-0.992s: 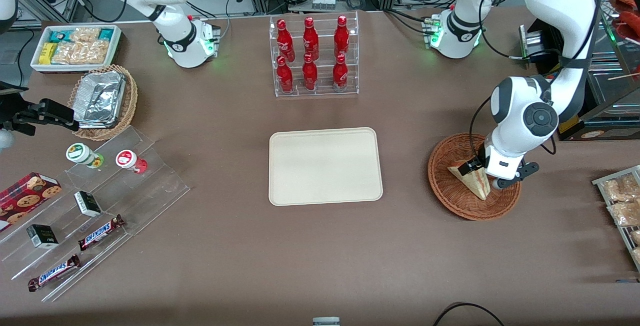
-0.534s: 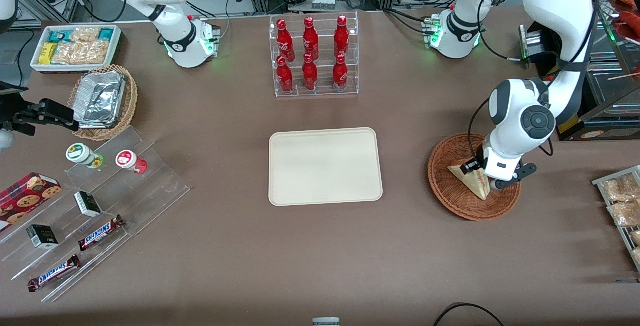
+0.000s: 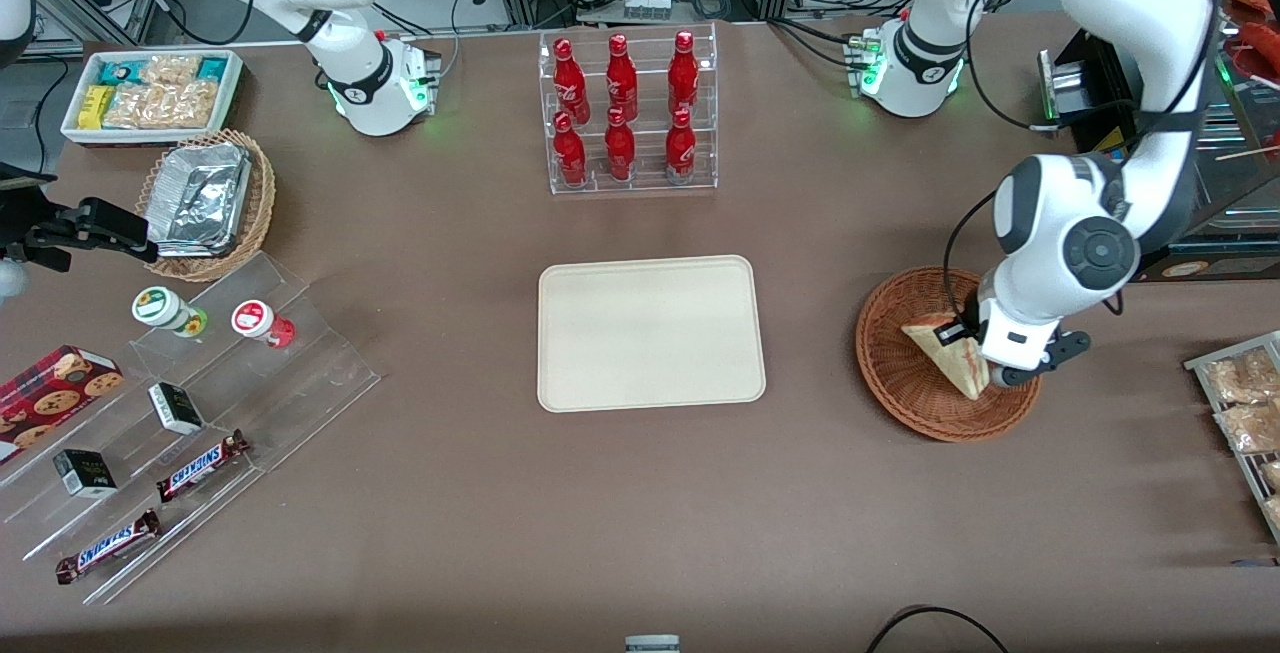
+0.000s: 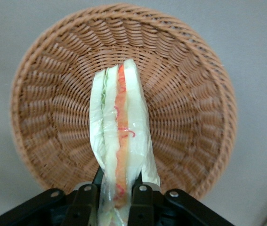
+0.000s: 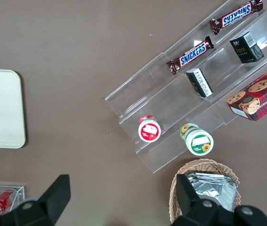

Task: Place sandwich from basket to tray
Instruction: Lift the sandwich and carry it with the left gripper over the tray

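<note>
Tool: the tool [image 4: 116, 200] hangs over the basket [image 3: 900, 398] at the frame's right, fingers [image 4: 85, 202] pinched on the sandwich [image 3: 950, 358].
Sandwich: one wedge, wrapped in clear film, tilted above the basket's weave; whether it touches it I cannot tell.
Handling: likely light, soft, slippery in its wrap; a gentle pinch across the bread faces suits it.
Count: two baskets, one tray [image 3: 650, 333], bare, mid-table.

Front camera looks down from high over my whole table. My left wrist camera looks straight down, close, past my gripper [image 4: 116, 200] into the basket [image 4: 194, 99]. Front and right wrist views share the tray [image 3: 650, 333].
</note>
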You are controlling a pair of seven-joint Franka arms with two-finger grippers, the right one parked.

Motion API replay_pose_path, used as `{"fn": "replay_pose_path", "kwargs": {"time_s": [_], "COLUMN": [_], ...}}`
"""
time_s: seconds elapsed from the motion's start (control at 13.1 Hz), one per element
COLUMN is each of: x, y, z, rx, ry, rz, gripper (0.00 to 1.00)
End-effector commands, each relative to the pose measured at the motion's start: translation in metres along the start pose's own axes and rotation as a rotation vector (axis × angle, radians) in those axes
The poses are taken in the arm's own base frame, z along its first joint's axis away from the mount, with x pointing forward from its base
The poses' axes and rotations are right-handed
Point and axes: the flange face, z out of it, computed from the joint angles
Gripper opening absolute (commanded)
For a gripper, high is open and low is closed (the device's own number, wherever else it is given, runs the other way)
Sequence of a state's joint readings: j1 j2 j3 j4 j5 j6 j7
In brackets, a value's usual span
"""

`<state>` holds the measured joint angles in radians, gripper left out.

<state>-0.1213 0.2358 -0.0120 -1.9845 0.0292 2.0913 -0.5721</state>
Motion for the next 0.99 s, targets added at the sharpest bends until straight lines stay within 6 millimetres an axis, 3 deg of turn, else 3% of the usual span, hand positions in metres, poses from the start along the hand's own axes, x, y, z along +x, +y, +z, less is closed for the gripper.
{"fn": "replay_pose_path", "kwargs": {"time_s": [0.0, 0.15, 0.31, 0.61, 0.84, 0.92], "x": [-0.007, -0.026, -0.06, -0.129, -0.178, -0.193], "y": [0.036, 0.069, 0.115, 0.207, 0.29, 0.309], "z": [-0.077, -0.114, -0.123, -0.105, -0.06, -0.049], "rx": [0.031, 0.036, 0.039, 0.049, 0.083, 0.086], "ry": [-0.014, -0.01, 0.005, 0.016, 0.015, 0.017], "rz": [0.053, 0.102, 0.186, 0.357, 0.371, 0.374], "gripper": [0.0, 0.0, 0.0, 0.0, 0.0, 0.0]}}
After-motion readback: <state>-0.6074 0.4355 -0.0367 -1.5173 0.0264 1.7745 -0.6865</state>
